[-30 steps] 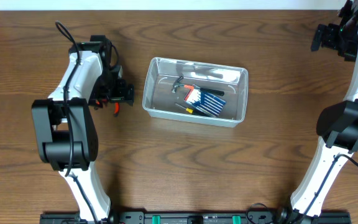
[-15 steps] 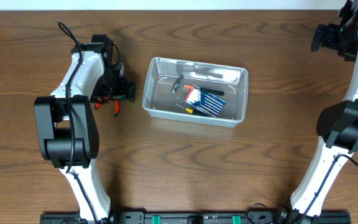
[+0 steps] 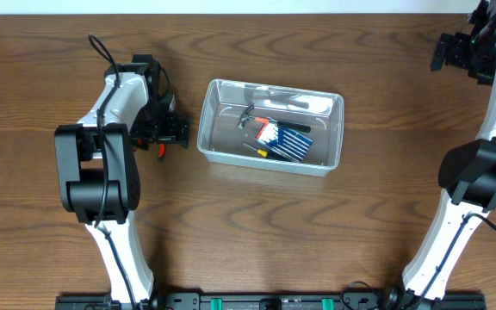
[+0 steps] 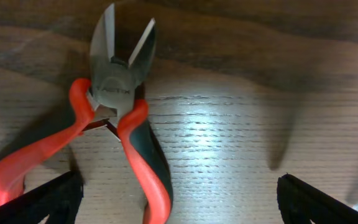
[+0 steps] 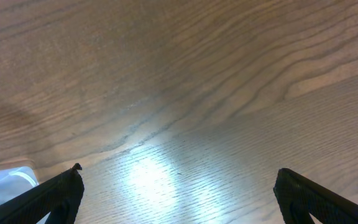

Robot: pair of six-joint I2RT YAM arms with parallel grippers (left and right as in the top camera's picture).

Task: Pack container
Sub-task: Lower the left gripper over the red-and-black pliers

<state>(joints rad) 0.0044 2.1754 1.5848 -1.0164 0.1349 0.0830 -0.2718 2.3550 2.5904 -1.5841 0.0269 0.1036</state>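
Observation:
The clear plastic container [image 3: 211,112] stands mid-table and holds a blue screwdriver-set case [image 3: 284,140] and a small hammer [image 3: 247,118]. Red-and-black cutting pliers [image 4: 118,112] lie on the wood just left of the container, partly hidden under my left gripper in the overhead view [image 3: 157,148]. My left gripper [image 4: 176,199] is open and low over the pliers' handles, its fingers on either side of the right one without touching. My right gripper [image 5: 176,193] is open and empty over bare wood at the far right back corner [image 3: 455,53].
A corner of the container shows at the lower left of the right wrist view [image 5: 2,183]. The table's back edge runs along the top of the overhead view.
My left gripper has shifted slightly toward the container over the pliers. The right arm has not moved.

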